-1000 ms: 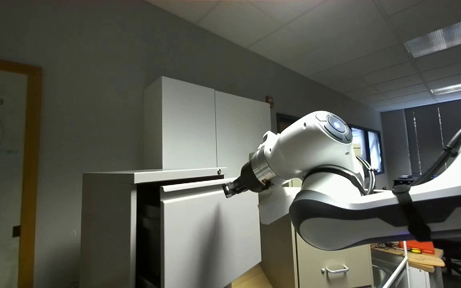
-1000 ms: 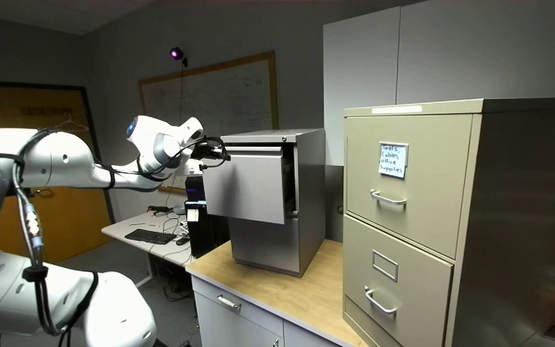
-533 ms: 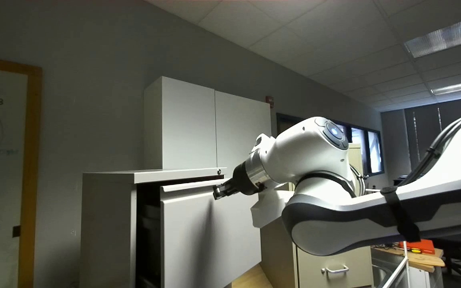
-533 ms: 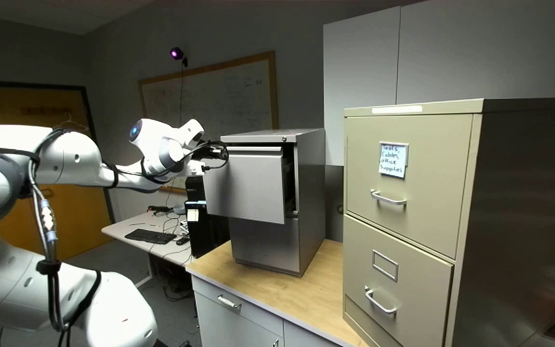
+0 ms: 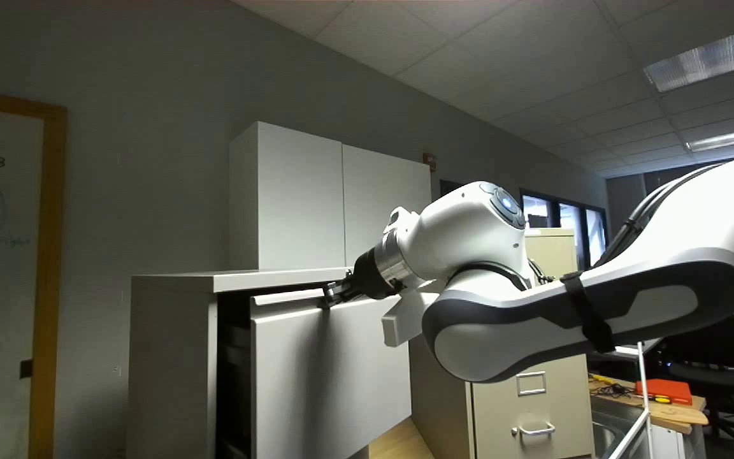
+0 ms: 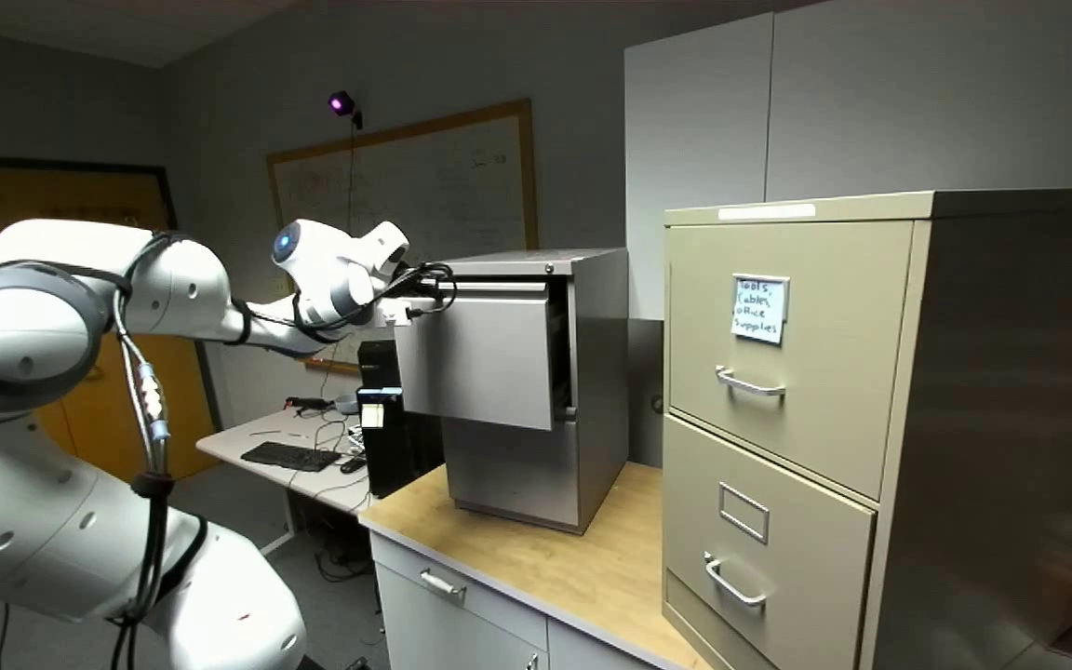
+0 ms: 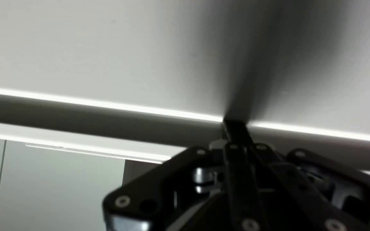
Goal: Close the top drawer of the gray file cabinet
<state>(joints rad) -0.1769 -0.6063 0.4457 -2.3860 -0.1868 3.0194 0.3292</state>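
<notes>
The gripper (image 5: pixel 328 297), jaws pressed together, touches the top drawer (image 6: pixel 482 361), which has moved slightly inward, so closing seems begun.

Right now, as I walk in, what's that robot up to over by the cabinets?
A robot arm has its closed hand near the upper edge of the front of the top drawer, apparently to push it in. The tips seem to touch it. The drawer stands partly out of the gray file cabinet, while the lower drawer looks shut.
</notes>
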